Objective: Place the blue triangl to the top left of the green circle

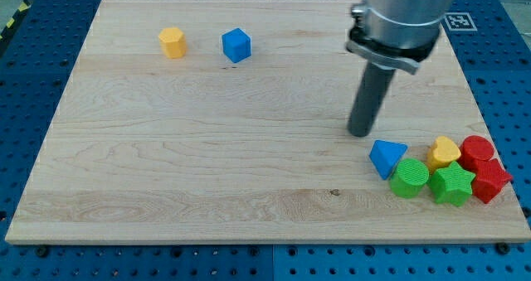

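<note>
The blue triangle (387, 157) lies on the wooden board at the view's lower right. It touches the green circle (409, 178) and sits at that circle's upper left. My tip (360, 133) rests on the board just up and to the left of the blue triangle, a small gap away.
A green star (452, 184), a yellow heart-shaped block (444, 152), a red cylinder (477, 152) and a red star (490, 181) cluster to the right of the green circle. A yellow hexagon (172, 42) and a blue cube (236, 45) sit at the view's upper left. The board's bottom edge (265, 241) lies near the cluster.
</note>
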Robot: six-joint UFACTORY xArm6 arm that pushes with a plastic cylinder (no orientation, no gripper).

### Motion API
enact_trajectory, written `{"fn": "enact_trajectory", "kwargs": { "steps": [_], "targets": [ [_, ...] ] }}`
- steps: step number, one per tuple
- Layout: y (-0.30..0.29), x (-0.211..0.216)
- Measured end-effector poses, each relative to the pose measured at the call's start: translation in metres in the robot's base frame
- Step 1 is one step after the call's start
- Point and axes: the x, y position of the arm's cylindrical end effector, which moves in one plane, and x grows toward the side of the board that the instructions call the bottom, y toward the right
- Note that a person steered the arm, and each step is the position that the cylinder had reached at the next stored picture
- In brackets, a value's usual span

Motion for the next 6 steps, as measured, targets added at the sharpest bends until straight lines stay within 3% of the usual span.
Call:
{"fn": "enact_trajectory", "kwargs": {
  "steps": [1, 2, 4, 6],
  "targets": [
    [-0.038, 0.027],
    [-0.037, 0.053],
    [0.014, 0.035],
    [0.021, 0.034]
  ]
}}
